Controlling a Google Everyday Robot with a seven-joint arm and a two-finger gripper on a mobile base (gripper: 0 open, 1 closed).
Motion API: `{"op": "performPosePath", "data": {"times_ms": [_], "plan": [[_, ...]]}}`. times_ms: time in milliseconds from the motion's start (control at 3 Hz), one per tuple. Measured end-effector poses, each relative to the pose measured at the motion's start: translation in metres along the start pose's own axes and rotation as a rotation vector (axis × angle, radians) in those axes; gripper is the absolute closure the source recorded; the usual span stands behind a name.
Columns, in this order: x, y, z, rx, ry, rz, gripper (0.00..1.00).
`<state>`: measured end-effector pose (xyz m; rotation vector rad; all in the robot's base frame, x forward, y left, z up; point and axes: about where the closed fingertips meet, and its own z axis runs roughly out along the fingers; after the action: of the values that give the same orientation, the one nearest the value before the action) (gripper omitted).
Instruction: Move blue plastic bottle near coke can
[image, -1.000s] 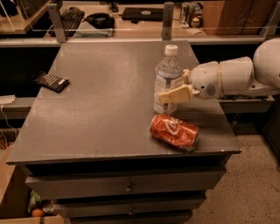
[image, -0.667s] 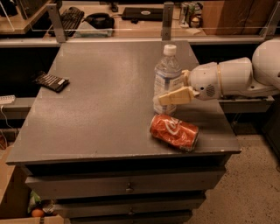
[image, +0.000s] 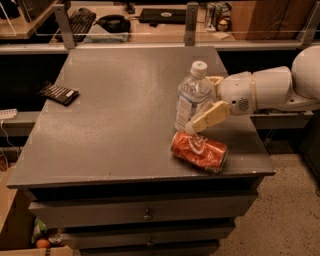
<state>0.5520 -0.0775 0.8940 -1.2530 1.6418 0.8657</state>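
Note:
The blue plastic bottle (image: 192, 95), clear with a white cap, is upright at the right side of the grey table (image: 110, 135). The coke can (image: 199, 150), dented and red-orange, lies on its side just in front of the bottle, close to the table's front right corner. My gripper (image: 194, 107) reaches in from the right and is open around the bottle's body. One cream finger (image: 209, 116) crosses in front of the bottle, and the other is mostly hidden behind it. The near fingertip is just above the can.
A small black device (image: 59, 93) lies at the table's left edge. Behind the table runs a shelf with a keyboard (image: 80, 20) and other clutter. Drawers (image: 145, 212) sit below the tabletop. The white arm (image: 270, 90) hangs over the right edge.
The gripper and the bottle's top have moved slightly closer to the can. The can has not moved.

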Motion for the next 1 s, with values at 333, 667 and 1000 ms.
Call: {"op": "performPosePath", "data": {"times_ms": [333,667,1000], "plan": [[0.000,-0.013,-0.029,0.047,0.011,-0.024,0.00],[-0.010,-0.048,-0.105,0.169,0.024,-0.093,0.00],[-0.025,-0.076,-0.161,0.257,0.041,-0.147,0.00]]}}
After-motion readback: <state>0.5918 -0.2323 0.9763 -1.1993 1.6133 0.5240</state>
